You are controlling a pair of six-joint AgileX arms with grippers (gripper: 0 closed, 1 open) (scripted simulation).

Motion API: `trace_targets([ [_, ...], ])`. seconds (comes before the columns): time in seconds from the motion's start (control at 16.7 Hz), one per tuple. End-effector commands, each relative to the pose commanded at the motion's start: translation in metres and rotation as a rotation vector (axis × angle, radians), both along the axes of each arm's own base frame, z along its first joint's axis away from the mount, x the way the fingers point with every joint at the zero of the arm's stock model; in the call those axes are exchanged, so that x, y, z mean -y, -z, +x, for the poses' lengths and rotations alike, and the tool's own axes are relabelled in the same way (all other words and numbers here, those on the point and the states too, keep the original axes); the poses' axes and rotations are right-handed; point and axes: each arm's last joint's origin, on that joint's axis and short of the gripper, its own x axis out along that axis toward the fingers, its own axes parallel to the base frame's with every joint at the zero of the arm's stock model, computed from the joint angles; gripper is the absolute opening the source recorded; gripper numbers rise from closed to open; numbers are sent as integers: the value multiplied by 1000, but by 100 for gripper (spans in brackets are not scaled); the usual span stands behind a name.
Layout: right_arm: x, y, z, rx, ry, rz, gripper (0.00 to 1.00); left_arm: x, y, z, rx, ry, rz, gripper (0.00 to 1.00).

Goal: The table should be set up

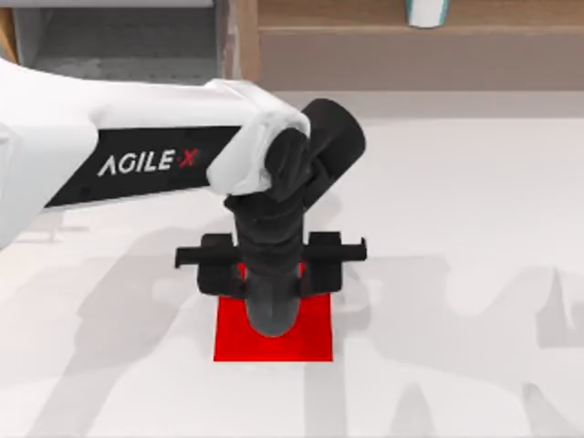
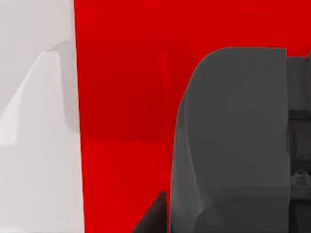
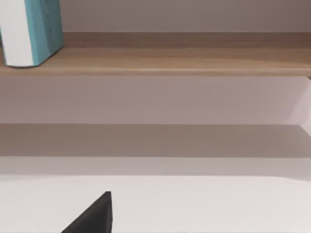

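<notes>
**Left arm low over red mat, mid-desk**

White desk (image 1: 474,237) fills most of the top view, wide, flat and plain. A small red square mat (image 1: 315,342) lies flat on it, a bit left of centre and toward the near edge.

The left arm reaches in from the top view's left, white link marked AGILEX, dark wrist pointing straight down over the mat. Left gripper (image 1: 272,315) sits above the mat's far half, and its black crossbar spans the mat's far edge. The wrist body hides the jaws from above. In the left wrist view a dark grey gripper part stands close over the mat, with bare desk beside it; can't tell how far the jaws are open, or whether they hold anything.

A light wooden shelf (image 1: 365,41) runs along the back of the desk. A white and teal container (image 3: 31,31) stands on its board.

The right wrist view faces that shelf, with a black gripper tip at its edge; its jaws can't be read.
</notes>
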Motion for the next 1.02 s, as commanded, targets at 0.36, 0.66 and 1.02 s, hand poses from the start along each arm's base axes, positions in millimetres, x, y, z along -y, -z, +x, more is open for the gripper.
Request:
trace_targets([
  [0.36, 0, 0, 0, 0, 0, 0, 100, 8, -3, -4, 3, 34, -13, 0],
  [0.66, 0, 0, 0, 0, 0, 0, 100, 16, -3, -10, -13, 71, -24, 0],
  [1.02, 0, 0, 0, 0, 0, 0, 100, 14, -6, -10, -11, 65, -43, 0],
])
